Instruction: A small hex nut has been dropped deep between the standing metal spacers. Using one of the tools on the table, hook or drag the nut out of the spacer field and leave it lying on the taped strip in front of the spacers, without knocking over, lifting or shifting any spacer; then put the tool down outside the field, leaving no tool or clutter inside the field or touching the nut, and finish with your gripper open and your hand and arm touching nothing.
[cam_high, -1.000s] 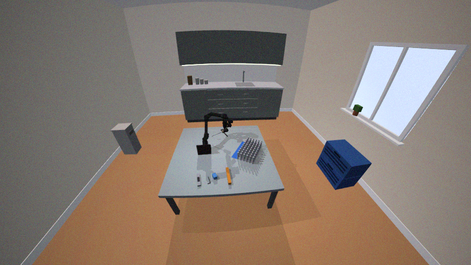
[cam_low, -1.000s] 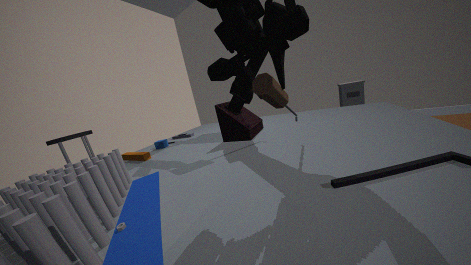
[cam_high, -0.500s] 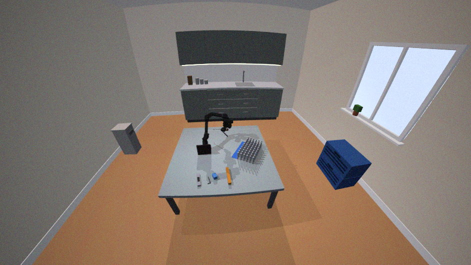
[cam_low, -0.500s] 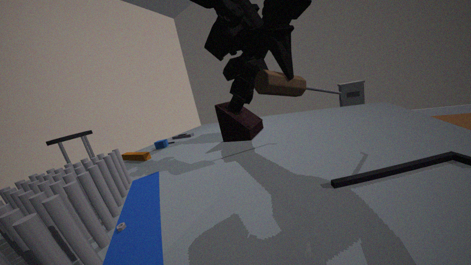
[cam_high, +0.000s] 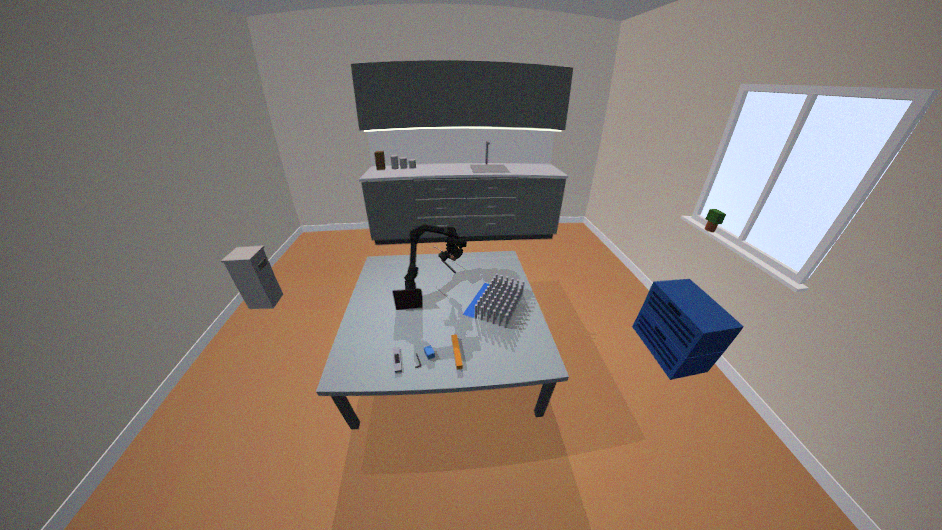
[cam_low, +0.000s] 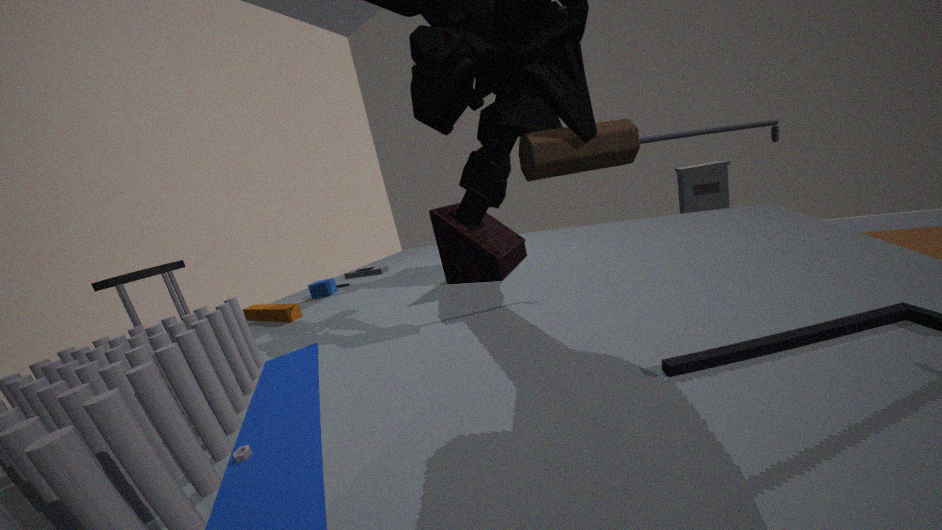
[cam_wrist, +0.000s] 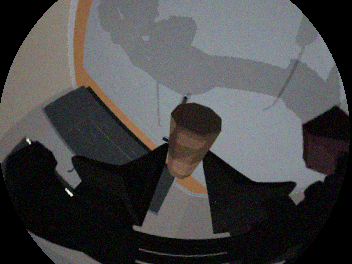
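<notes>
Down in the near corner of the exterior view, the hex nut (cam_low: 241, 452) lies on the blue taped strip (cam_low: 283, 421), just clear of the front row of spacers (cam_low: 131, 408). Its inner edge looks close to the nearest spacer's foot, though at this size it is hard to say whether they touch. So the retrieval part appears done, and the nut sits where the task wants it. The spacers stand upright in their ranks, none visibly tipped.

Beyond the strip the table (cam_low: 658, 276) opens out, a broad grey stretch crossed only by the arm's shadow and a black L-shaped bar (cam_low: 777, 341) toward the right. That is the obvious room for a put-down, well apart from both field and nut.

Higher and farther back, the gripper (cam_low: 566, 112) is clamped on the wooden handle of the hook tool (cam_low: 579, 150), carrying it roughly level with the thin shaft and hooked tip pointing away from the spacers. Held high like that, nothing can sweep the field. The wrist view confirms the handle pinched between the fingers.

Farther still sits the arm's base (cam_low: 507, 253), and to its left an orange block (cam_low: 271, 312) and a small blue block (cam_low: 322, 288) near the table's far edge.

Judging by this, lowering the tool onto the open grey area comes next.
</notes>
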